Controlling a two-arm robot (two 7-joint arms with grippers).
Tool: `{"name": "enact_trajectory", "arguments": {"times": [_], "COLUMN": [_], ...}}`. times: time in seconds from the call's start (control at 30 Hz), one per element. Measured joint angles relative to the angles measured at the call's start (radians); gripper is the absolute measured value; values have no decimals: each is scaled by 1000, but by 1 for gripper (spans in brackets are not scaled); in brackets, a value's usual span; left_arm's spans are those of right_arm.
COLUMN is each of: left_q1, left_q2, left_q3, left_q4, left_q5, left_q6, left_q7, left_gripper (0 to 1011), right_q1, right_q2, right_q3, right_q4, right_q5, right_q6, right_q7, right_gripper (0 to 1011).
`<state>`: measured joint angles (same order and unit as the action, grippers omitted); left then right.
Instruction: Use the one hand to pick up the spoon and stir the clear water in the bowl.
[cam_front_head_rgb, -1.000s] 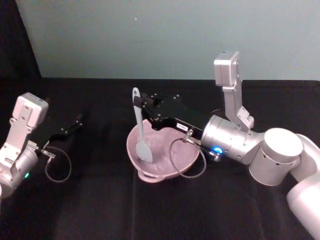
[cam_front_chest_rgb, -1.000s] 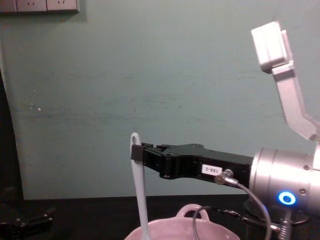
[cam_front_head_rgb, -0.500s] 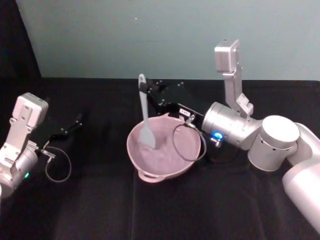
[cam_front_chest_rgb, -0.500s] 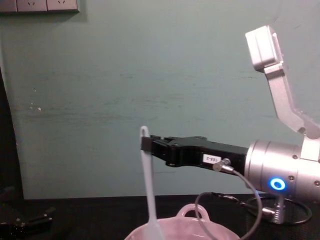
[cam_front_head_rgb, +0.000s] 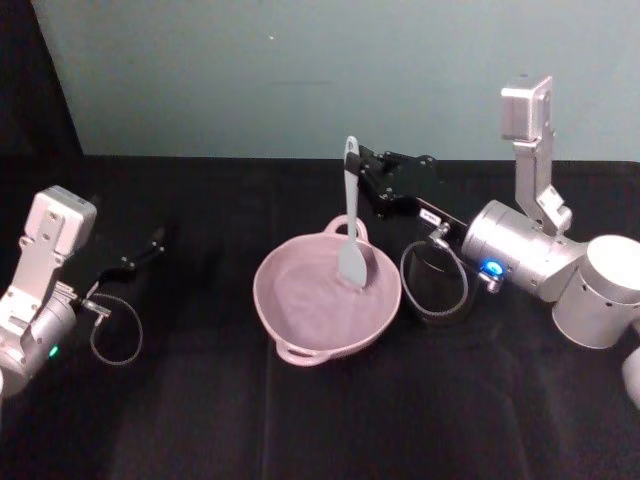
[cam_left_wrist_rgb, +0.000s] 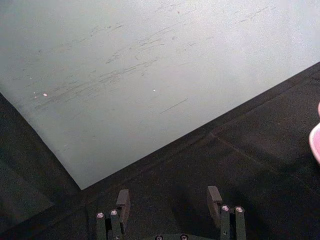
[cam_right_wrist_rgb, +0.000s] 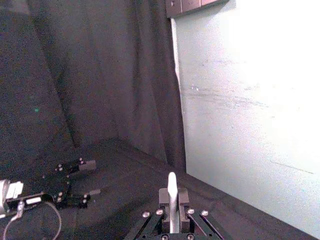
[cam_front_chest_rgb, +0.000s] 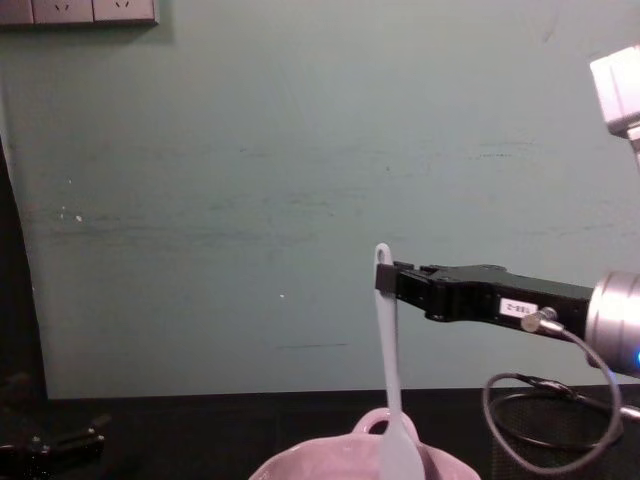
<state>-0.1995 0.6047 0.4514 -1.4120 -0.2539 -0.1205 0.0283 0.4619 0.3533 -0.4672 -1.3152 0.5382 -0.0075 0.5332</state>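
**Right gripper holds spoon upright in bowl**

We see the right gripper (cam_front_head_rgb: 360, 172) clamped on the spoon (cam_front_head_rgb: 349, 215) just below its holed top end, above the far rim of the bowl (cam_front_head_rgb: 268, 305). The spoon hangs near upright. Its flat head is down inside the bowl, on the far right side close to the rim. We can't tell if the head touches the bottom. A black mesh cup (cam_front_head_rgb: 432, 292) sits just right of the bowl. The left gripper (cam_front_head_rgb: 150, 245) rests well left of the bowl, fingers apart, holding nothing.
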Motion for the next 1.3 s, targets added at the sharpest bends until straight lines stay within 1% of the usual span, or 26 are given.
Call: {"name": "enact_trajectory", "arguments": {"times": [0.13,0.27,0.43,0.53,0.67,0.77,0.87,0.9,1.1,1.3], "left_q1": [0,0,0,0,0,0,0,0,0,0], "left_q2": [0,0,0,0,0,0,0,0,0,0], "left_q3": [0,0,0,0,0,0,0,0,0,0], "left_q4": [0,0,0,0,0,0,0,0,0,0], "left_q5": [0,0,0,0,0,0,0,0,0,0], "left_q6": [0,0,0,0,0,0,0,0,0,0], "left_q7": [0,0,0,0,0,0,0,0,0,0], "left_gripper": [1011,1011,1011,1011,1011,1011,1011,1011,1011,1011], "right_q1": [-18,-31,-43,-43,-32,-16,-5,3,36,66], "right_q2": [27,43,54,54,44,22,7,-4,-39,-71], "right_q3": [2,-4,-23,-37,-64,-90,-100,-106,-116,-108], "right_q4": [-42,-76,-118,-127,-129,-110,-93,-83,-32,39], "right_q5": [-3,-8,-12,-12,-10,-8,-8,-8,-9,-8], "right_q6": [24,43,64,73,84,82,74,67,37,2], "right_q7": [-2,0,10,21,43,58,61,62,64,63], "right_gripper": [109,109,109,109,109,109,109,108,109,109]}}
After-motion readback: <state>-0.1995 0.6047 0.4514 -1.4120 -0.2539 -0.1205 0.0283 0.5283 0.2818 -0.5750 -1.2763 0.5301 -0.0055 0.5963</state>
